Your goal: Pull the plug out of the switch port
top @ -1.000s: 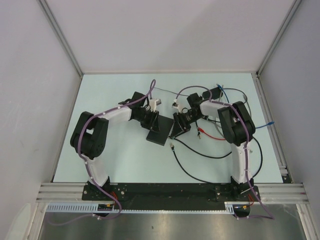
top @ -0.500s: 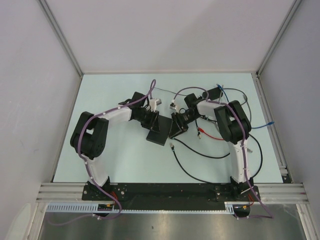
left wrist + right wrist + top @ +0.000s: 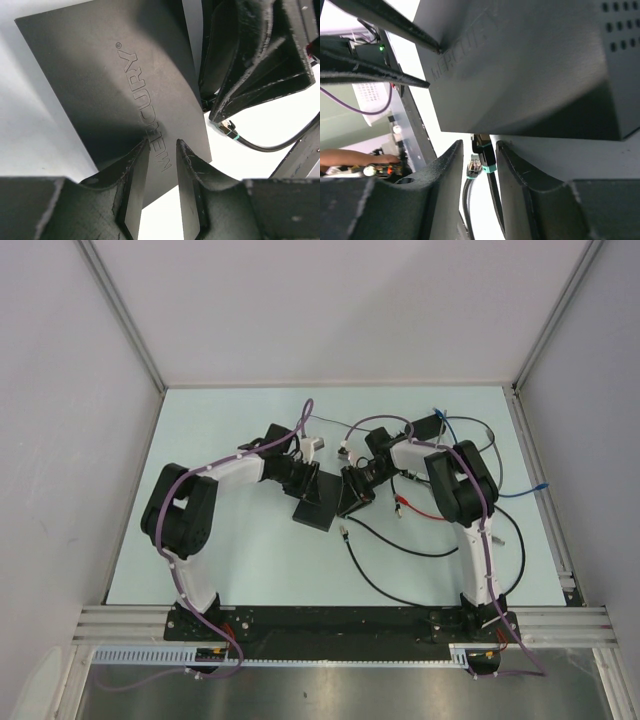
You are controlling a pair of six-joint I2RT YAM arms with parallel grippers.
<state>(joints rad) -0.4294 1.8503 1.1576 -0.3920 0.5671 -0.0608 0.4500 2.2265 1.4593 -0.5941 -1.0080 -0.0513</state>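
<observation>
Near the middle of the pale worktop lies the flat matte-black rectangular box, with an embossed logo on its broad face. One claw meets it from each side.

The left claw reaches the box from the left. Its fingers stand part-way apart, and a corner of the logo face shows in the narrow gap between them. I cannot tell whether they clamp that corner or only rest against it.

The right claw sits at the right long edge, where the switch port is. The socket itself is hidden under the box's edge in both wrist views. Between the right fingers is a black cable plug with a teal band, right up against that edge, with its cable trailing away toward the wrist. The fingers flank the plug closely, and a sliver of light shows on one side. Whether they pinch it, and whether the plug is seated in the socket, I cannot tell.

A red cable lies on the worktop just on the near side of the right forearm.
</observation>
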